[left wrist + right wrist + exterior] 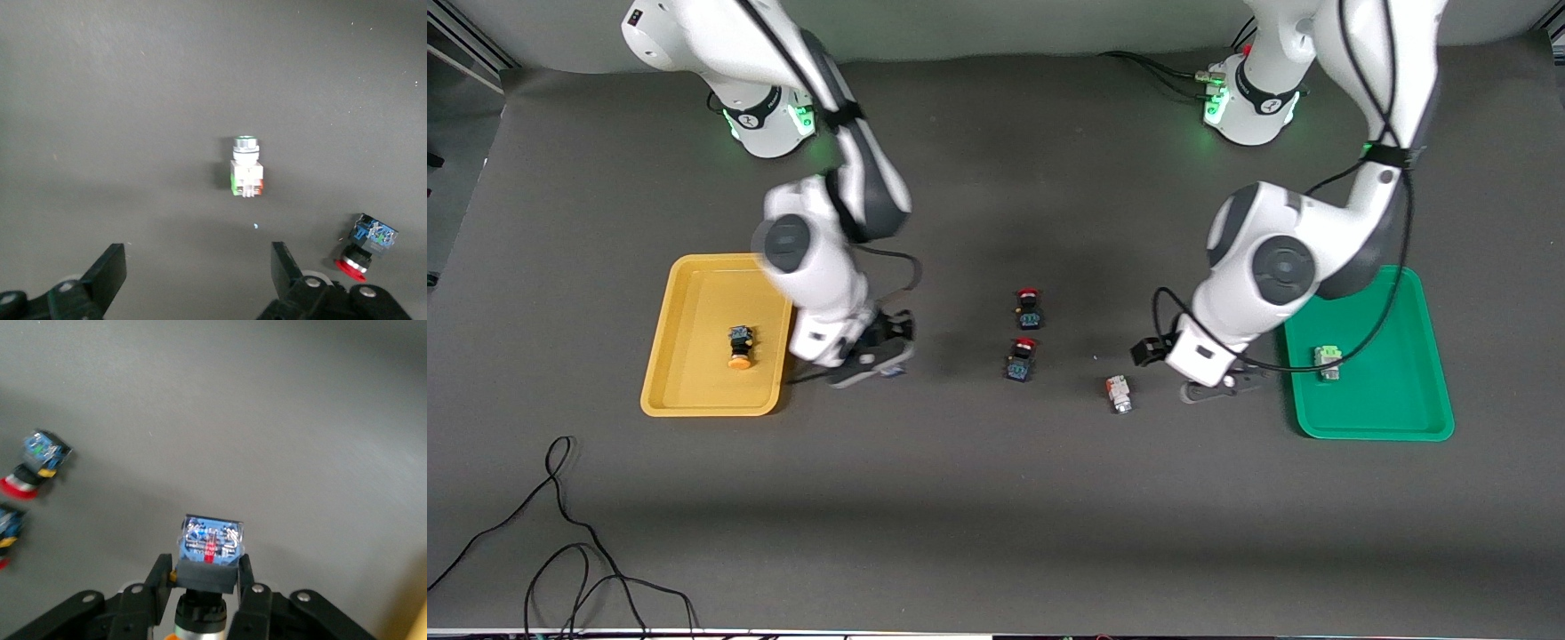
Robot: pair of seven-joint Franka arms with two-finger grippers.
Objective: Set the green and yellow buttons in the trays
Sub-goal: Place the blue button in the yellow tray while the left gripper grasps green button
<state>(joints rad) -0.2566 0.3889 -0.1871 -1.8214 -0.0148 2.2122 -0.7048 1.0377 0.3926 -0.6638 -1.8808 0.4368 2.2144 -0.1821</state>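
My right gripper [871, 360] is shut on a dark-bodied yellow button [212, 540] with an orange cap, over the table just beside the yellow tray [694, 276]. Another orange-yellow button [739, 347] lies in that tray. A pale-green-topped whitish button [1328, 360] lies in the green tray [1414, 418]. The orange-marked whitish button [1118, 393] lies on the table and also shows in the left wrist view [246, 167]. My left gripper [1223, 387] is open and empty over the table between that button and the green tray; its fingers [107, 273] stand wide apart.
Two red-capped dark buttons [1029, 307] [1021, 358] lie mid-table, between the two grippers. One red button shows in the left wrist view [367, 245], both in the right wrist view [37, 463]. Loose black cables [560, 533] lie at the table's near edge.
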